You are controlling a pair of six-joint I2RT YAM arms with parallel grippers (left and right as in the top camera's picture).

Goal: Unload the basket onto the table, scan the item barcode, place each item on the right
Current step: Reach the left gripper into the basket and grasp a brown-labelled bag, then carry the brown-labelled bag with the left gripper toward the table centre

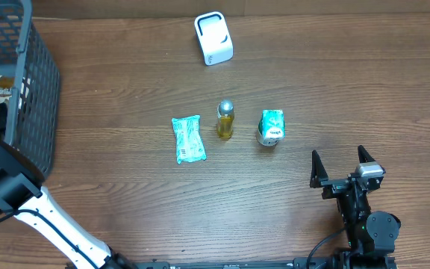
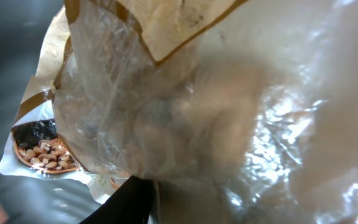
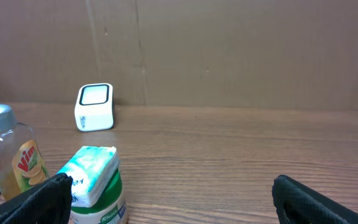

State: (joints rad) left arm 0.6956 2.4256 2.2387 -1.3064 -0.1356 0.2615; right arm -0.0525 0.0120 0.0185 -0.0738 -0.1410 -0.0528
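Basket mesh (image 1: 39, 82) shows overhead; crinkled bag (image 2: 197, 112) fills left wrist view.

A wooden bench (image 1: 125, 202) fills the overhead view. Its brown planks run left to right, with a dark, wavy grain and faint seams between them. The surface carries a dull sheen under soft, even light, a little paler toward the far side. Along the far edge a plain brown board (image 3: 241, 50), much like cardboard, stands upright as a back wall. It shows several vertical creases and small scuffs, and a thin dark line runs where it meets the bench.
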